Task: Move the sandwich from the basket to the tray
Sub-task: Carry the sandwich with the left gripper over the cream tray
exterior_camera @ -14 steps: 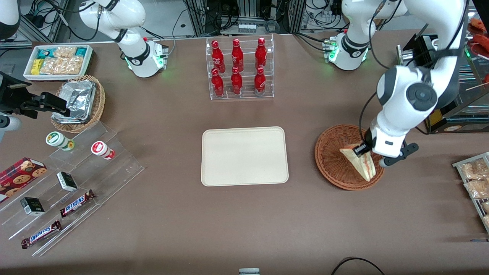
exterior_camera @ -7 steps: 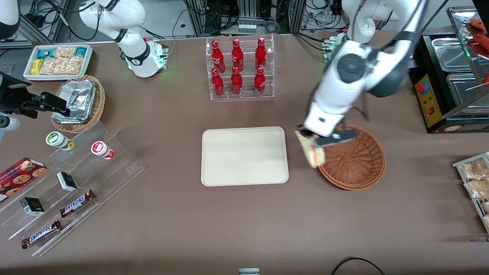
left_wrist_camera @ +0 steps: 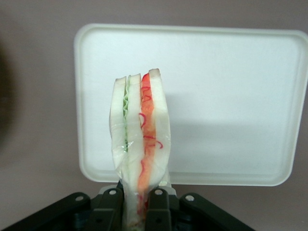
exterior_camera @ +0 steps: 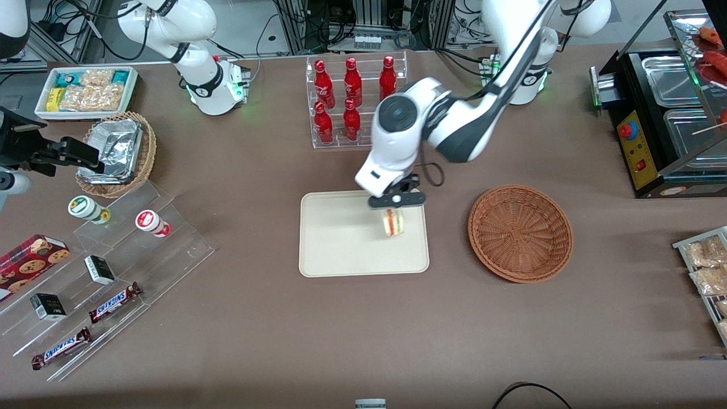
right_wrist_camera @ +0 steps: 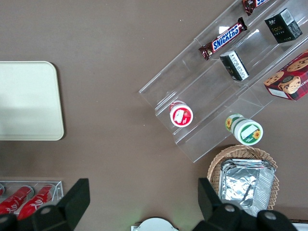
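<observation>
My left gripper [exterior_camera: 393,211] hangs above the cream tray [exterior_camera: 335,238], shut on the sandwich [exterior_camera: 393,222]. The sandwich is a pale bread wedge with red, orange and green layers, held clear of the tray surface near the tray's edge that faces the basket. In the left wrist view the black fingers [left_wrist_camera: 161,207] pinch the sandwich [left_wrist_camera: 140,130] at its base, with the tray [left_wrist_camera: 231,96] below it. The round reddish-brown wicker basket [exterior_camera: 520,232] sits beside the tray toward the working arm's end, with nothing in it.
A clear rack of red bottles [exterior_camera: 355,102] stands farther from the front camera than the tray, close to the arm's elbow. Toward the parked arm's end are a tan basket with foil trays [exterior_camera: 116,153], a white snack box [exterior_camera: 85,91] and acrylic steps with snacks [exterior_camera: 102,284].
The gripper carried the sandwich out of the basket, across the basket's rim and over the tray. The basket now holds nothing.
</observation>
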You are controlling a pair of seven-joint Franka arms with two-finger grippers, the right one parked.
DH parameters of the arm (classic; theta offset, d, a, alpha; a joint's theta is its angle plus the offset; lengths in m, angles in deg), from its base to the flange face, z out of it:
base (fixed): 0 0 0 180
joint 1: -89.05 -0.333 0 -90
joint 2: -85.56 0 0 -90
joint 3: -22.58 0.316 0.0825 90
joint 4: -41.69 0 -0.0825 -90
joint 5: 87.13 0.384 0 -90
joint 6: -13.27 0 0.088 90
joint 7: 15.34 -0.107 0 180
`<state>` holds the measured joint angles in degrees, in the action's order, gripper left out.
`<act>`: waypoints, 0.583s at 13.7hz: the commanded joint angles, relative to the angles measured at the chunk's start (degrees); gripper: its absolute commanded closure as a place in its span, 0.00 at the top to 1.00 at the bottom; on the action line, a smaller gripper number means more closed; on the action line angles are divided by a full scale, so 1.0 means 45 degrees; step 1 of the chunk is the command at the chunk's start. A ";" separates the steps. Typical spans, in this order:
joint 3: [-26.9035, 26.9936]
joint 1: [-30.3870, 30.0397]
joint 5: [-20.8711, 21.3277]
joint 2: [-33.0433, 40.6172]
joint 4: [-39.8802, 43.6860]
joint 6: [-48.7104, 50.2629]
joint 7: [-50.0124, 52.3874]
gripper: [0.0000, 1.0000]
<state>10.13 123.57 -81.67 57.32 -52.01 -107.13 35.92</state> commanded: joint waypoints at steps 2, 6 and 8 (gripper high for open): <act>0.0168 0.0941 0.0777 -0.2198 0.2228 0.0018 0.0347 0.00; 0.0168 0.1079 0.1403 -0.2903 0.2248 -0.0975 0.0502 0.00; 0.0187 0.1098 0.1655 -0.3196 0.2345 -0.1581 0.0600 0.00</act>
<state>10.26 127.49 -76.41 44.50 -43.55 -112.67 36.80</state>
